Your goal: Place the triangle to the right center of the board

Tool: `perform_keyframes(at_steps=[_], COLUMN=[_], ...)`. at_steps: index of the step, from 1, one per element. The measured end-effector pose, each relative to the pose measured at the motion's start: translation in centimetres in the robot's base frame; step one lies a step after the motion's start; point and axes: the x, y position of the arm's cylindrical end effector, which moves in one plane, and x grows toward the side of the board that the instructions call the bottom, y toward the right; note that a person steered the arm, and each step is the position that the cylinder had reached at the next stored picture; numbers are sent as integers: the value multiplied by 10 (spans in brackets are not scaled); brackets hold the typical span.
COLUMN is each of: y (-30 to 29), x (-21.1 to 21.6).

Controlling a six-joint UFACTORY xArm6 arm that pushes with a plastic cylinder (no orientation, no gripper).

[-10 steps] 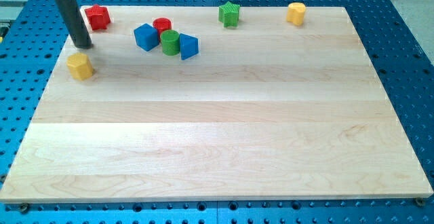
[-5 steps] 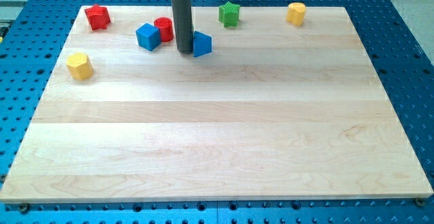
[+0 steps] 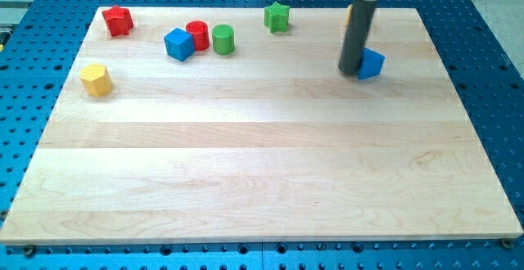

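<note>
My tip touches the blue triangle, which lies just at its right side, on the tabletop upper right part. The end effector is only a rod, with no jaws.

a lab bench: wooden board on blue perforated table.

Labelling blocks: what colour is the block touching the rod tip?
Blue: the triangle sits just right of my tip. Only the camera view shows it.

Blue triangle, green cylinder, red cylinder, pale wooden board.
</note>
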Motion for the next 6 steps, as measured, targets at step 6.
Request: perform_keyframes(at_steps=[6], y=[1], x=[49])
